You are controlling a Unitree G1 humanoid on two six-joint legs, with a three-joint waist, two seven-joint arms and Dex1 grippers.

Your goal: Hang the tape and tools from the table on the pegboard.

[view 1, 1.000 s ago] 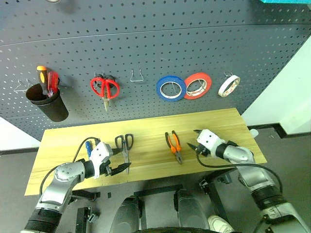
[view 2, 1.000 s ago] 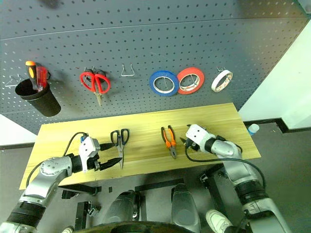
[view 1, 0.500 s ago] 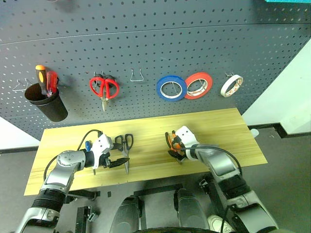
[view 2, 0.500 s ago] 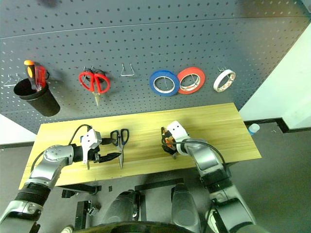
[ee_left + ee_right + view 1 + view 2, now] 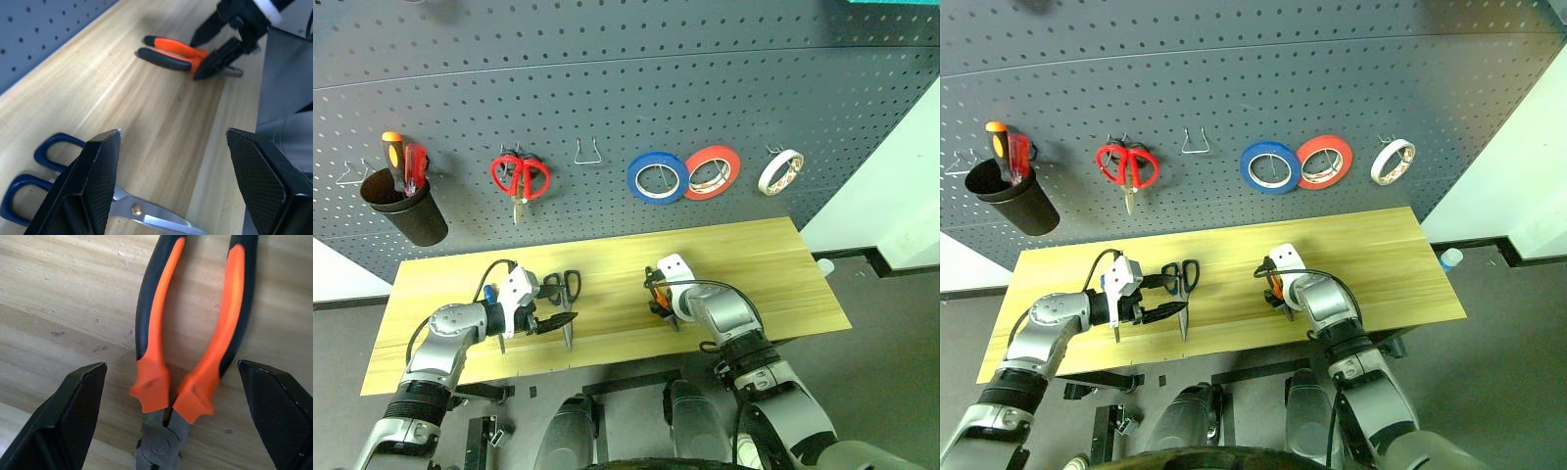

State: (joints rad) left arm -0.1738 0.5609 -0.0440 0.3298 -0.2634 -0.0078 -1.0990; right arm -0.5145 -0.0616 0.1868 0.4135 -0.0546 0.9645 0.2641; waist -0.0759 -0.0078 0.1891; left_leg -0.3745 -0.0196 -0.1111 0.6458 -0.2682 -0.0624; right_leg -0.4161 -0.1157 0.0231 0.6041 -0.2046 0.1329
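1. Now the right gripper point(image 5: 166, 382) is hanging just above the pliers point(image 5: 190, 357), and its two fingers are standing wide apart, one on each side of the orange-and-black handles, holding nothing.
2. If the fingers are closing from this place, I think they may be catching only one handle, or they may be pushing the pliers sideways on the table point(image 5: 773, 259), because the handles are spreading apart and the wood looks smooth.
3. A grip too near the joint may also be leaving the handles hard to slip over a hook on the pegboard point(image 5: 607, 88).
4. The right arm is bending in front of the body, with the wrist turning steeply down toward the pliers.
5. The left gripper point(image 5: 171, 166) is also open and empty, pointing almost level over the blades of the dark-blue scissors point(image 5: 567, 294), whose handles are lying beside it.
6. The blue screwdriver point(image 5: 490, 294) is lying just behind the left gripper.
7. The whitish tape point(image 5: 779, 172) is already hanging on the pegboard, well apart from both grippers.
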